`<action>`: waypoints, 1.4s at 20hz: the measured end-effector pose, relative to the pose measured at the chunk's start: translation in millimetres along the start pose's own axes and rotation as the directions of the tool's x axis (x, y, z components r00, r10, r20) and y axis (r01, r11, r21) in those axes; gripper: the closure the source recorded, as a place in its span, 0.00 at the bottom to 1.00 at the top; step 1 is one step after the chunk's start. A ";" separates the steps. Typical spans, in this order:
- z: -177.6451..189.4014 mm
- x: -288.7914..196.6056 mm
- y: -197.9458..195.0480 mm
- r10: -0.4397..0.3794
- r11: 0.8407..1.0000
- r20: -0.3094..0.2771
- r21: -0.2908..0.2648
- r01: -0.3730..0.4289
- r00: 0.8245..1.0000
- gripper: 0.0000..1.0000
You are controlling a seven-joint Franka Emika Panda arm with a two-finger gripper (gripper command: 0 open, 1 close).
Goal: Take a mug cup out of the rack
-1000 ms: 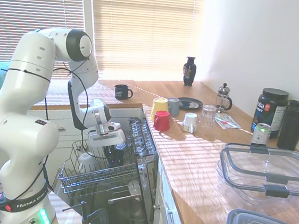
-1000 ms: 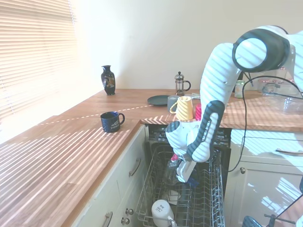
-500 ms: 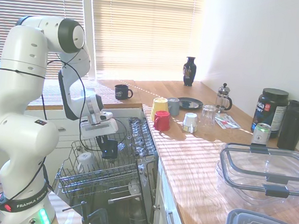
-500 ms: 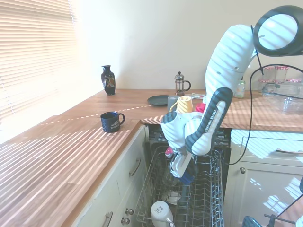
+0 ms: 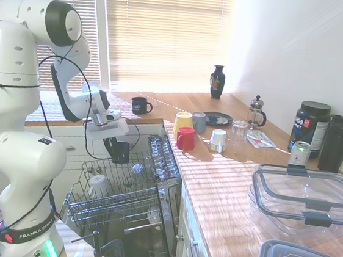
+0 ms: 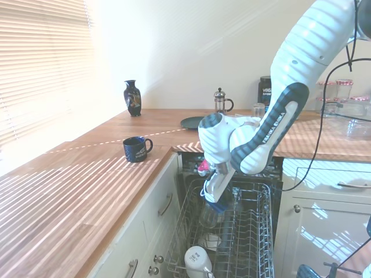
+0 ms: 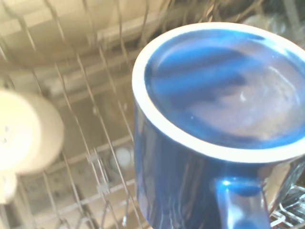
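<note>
The white arm's two-finger gripper point(image 5: 120, 152) is clamped on a small, glossy dark navy ceramic mug with a side handle point(image 5: 120, 152), holding it in the air above the large grey wire dishwasher rack with upright prongs point(image 5: 125, 192), clear of the prongs. In the second exterior view the gripper point(image 6: 215, 204) points downward over the rack point(image 6: 255, 243), and the mug point(image 6: 210, 215) hangs just beneath it as a dim, darkish shape. The wrist view shows the mug point(image 7: 217, 129) from close by: a blue glazed body, a pale unglazed ring around its flat base turned toward the camera, and the handle at the lower edge of the picture, with the rack's wires point(image 7: 90, 157) blurred behind it. Below the gripper and toward the rack's front lies a white mug point(image 5: 97, 184), resting among the prongs; it also shows pale and out of focus in the wrist view point(image 7: 24, 133). On the wooden worktop beyond the gripper stands a dark mug with pale print point(image 5: 141, 105), well apart from the rack, and further along it a red cup point(image 5: 186, 138) stands beside a yellow cup point(image 5: 183, 121).
</note>
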State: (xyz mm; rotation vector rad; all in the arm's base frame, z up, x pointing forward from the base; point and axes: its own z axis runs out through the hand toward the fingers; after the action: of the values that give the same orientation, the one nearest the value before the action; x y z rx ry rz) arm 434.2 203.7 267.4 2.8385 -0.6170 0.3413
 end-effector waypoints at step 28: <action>-96.4 158.3 230.0 0.404 0.904 0.029 0.143 -0.404 0.914 1.00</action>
State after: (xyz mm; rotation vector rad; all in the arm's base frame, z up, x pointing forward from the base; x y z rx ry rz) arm 458.3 -35.9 438.3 2.8259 -1.2344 0.4723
